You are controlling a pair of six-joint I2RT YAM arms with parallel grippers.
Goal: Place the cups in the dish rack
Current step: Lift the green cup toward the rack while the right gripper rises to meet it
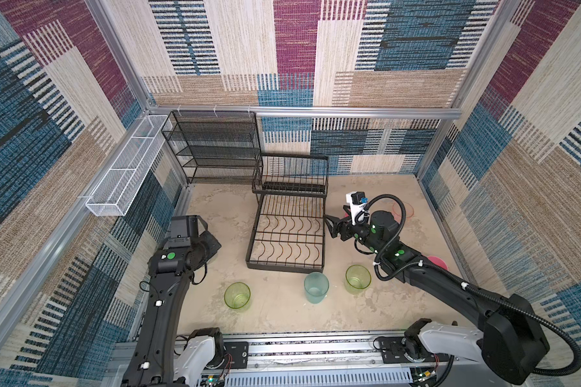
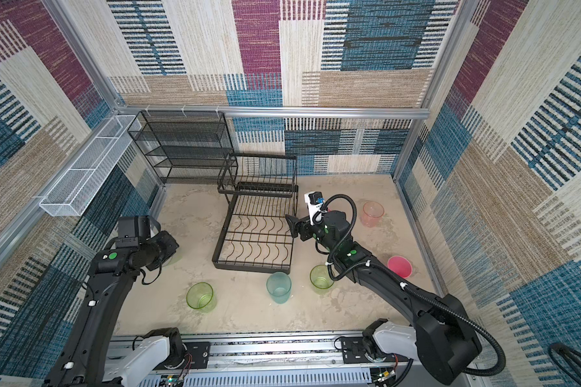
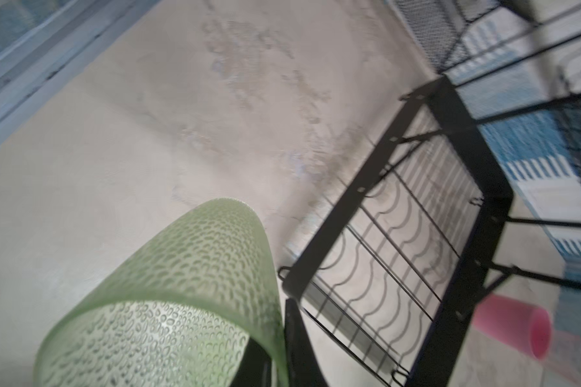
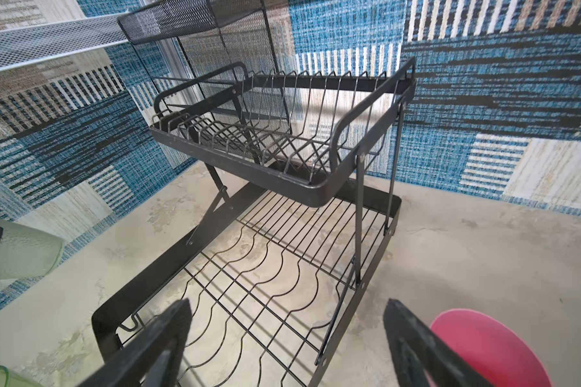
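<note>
My left gripper is shut on the wall of a dimpled green cup, one finger inside and one outside, held off the floor left of the dish rack. In both top views its wrist hides the fingers. My right gripper is open and empty at the right edge of the dish rack's low tray. Standing on the floor are a green cup, a teal cup, another green cup, a clear pink cup and an opaque pink cup. The rack holds nothing.
A tall black mesh shelf unit stands against the back wall, left of the rack. A long white mesh basket hangs on the left wall. Another pink cup sits just right of my right gripper. Patterned walls enclose the floor.
</note>
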